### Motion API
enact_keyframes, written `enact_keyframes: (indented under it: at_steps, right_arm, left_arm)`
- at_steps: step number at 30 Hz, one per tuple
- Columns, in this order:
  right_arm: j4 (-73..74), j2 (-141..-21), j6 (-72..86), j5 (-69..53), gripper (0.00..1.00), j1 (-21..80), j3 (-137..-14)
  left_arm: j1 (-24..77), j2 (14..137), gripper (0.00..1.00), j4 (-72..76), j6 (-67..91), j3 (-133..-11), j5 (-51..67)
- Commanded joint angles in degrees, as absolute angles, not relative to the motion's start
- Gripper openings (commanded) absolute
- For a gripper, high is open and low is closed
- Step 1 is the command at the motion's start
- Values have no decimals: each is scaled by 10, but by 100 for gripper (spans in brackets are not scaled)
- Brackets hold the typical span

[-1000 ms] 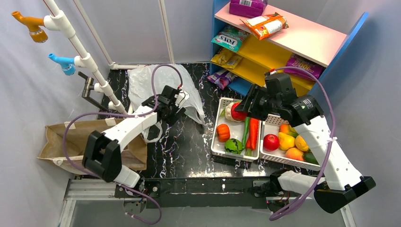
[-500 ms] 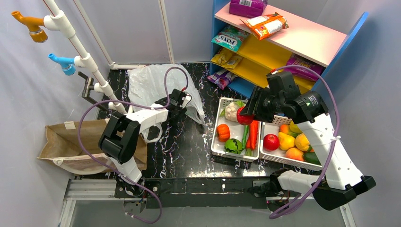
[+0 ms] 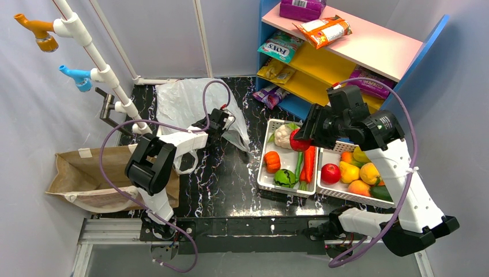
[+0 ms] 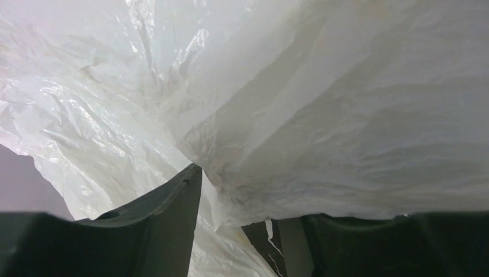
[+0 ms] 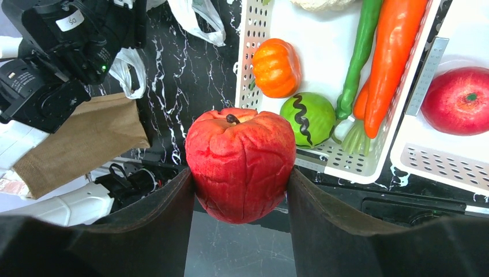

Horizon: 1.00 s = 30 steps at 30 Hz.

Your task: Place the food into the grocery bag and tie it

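Loading step: gripping a red tomato (image 5: 239, 147) in the right end effector (image 5: 239, 173), basket (image 5: 247, 52) below. Cannot tell the hold of the left end effector (image 4: 239, 199) on grocery bag (image 4: 346, 115) film between its fingers. Next: carry across to an opened mouth.

In the left wrist view the grocery bag (image 4: 323, 115) runs past every edge, and its folds cover one fingertip of the left gripper (image 4: 242, 199), so no pinch can be told. The right wrist view cuts the carrot (image 5: 398, 46) at the top edge. The right gripper (image 5: 239, 170) hides the sides of the red tomato (image 5: 239, 138).
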<state>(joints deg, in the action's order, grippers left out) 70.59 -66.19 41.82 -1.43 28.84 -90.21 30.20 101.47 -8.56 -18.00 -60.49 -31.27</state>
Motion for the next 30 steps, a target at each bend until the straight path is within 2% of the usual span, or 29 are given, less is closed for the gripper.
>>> enact_keyframes:
  at_steps: [1, 5, 6, 7, 11, 15, 20, 24, 30]
  right_arm:
    - [710, -667, 417, -3, 35, 285, -930]
    - [710, -672, 416, -3, 35, 285, -933]
    - [710, -673, 415, -3, 34, 285, -933]
    - [709, -673, 414, -3, 35, 285, -933]
    - [695, -675, 407, -18, 33, 285, -932]
    - [667, -672, 403, -35, 33, 285, -919]
    - [620, -664, 399, -68, 33, 285, -896]
    - [578, -650, 396, -94, 33, 285, -876]
    - [514, -630, 392, -133, 33, 286, -852]
  left_arm:
    - [304, 1007, 38, -57, -174, -600, -342]
    - [304, 1002, 15, -56, -170, -601, -341]
    - [304, 1000, 5, -56, -172, -602, -342]
    - [304, 1000, 0, -60, -174, -605, -345]
    - [305, 997, 0, -120, -141, -652, -347]
    - [305, 1001, 0, -232, -24, -735, -325]
    - [305, 1050, 0, -437, 143, -904, -298]
    - [305, 1120, 0, -641, 228, -1086, -280]
    - [305, 1139, 0, -740, 292, -1222, -217]
